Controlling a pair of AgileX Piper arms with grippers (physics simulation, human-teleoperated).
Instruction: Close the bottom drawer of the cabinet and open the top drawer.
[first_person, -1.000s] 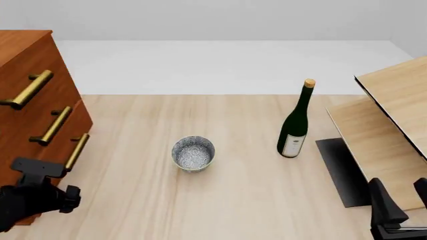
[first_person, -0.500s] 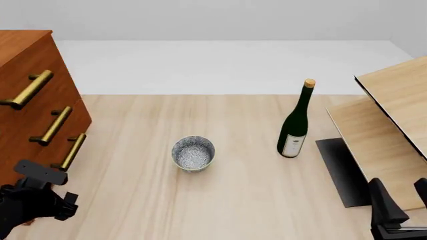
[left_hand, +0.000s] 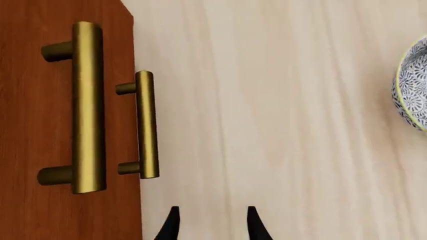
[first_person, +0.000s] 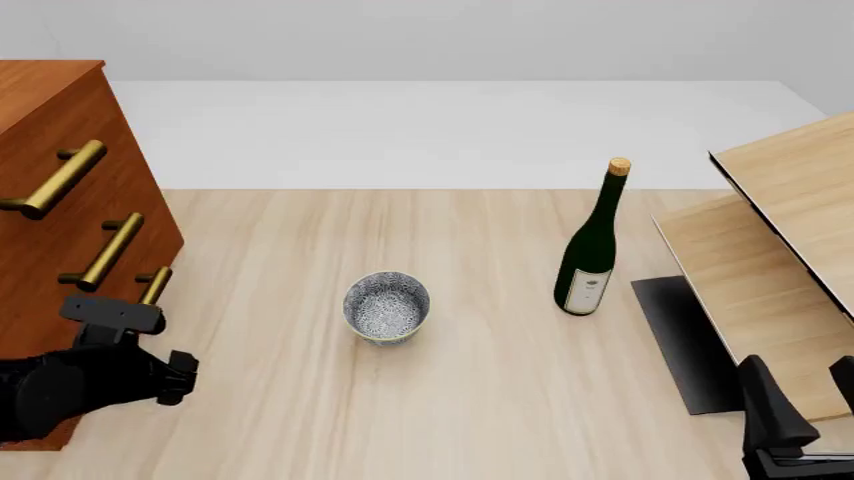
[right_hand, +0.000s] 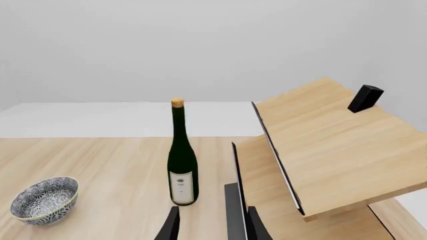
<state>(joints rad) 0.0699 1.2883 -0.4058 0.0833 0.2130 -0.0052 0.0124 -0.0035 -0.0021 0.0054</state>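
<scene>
The reddish-brown cabinet stands at the table's left. Its top drawer looks shut, with its brass handle uppermost. The bottom drawer looks flush with the front, and its handle is partly behind my left arm. My left gripper is open and empty, just in front of the cabinet's lower part and touching no handle. In the left wrist view the gripper points down past two brass handles, a nearer one and a farther one. My right gripper is open and empty at the front right.
A patterned bowl sits mid-table and shows at the left wrist view's edge. A dark green bottle stands right of centre. Pale slanted boards over a black base fill the right side, close to my right gripper.
The bottom drawer, which stuck out a second ago, has slid back flush. My left gripper then drew back from the cabinet, moving right and up. The right arm has not moved.
</scene>
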